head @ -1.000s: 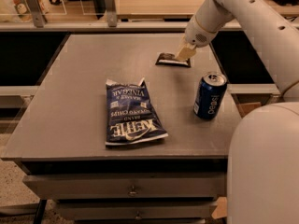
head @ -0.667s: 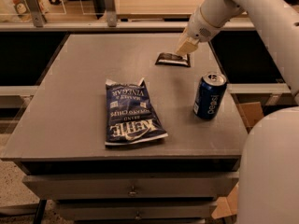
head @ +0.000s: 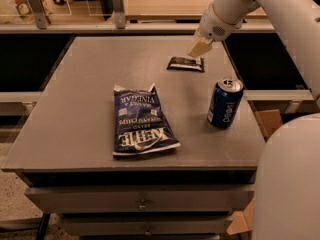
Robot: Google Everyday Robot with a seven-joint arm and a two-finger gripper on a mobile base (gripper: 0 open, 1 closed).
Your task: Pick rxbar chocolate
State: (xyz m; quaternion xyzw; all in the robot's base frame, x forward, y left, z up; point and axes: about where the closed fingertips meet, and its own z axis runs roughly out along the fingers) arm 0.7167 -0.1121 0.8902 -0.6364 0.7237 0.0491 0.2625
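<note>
Rxbar chocolate (head: 185,63) lay flat: small black wrapper, faint white lettering. Gripper (head: 199,49) was close over it; whether it was apart or together couldn't be told.

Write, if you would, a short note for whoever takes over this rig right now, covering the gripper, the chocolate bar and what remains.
Gripper: hovers at the far right of the table, close over the right end of the chocolate bar.
Chocolate bar: lies flat on the table, beyond the chip bag and the soda can, apart from both.
Done: the approach.
Left: lower, grasp the bar, lift it.
</note>
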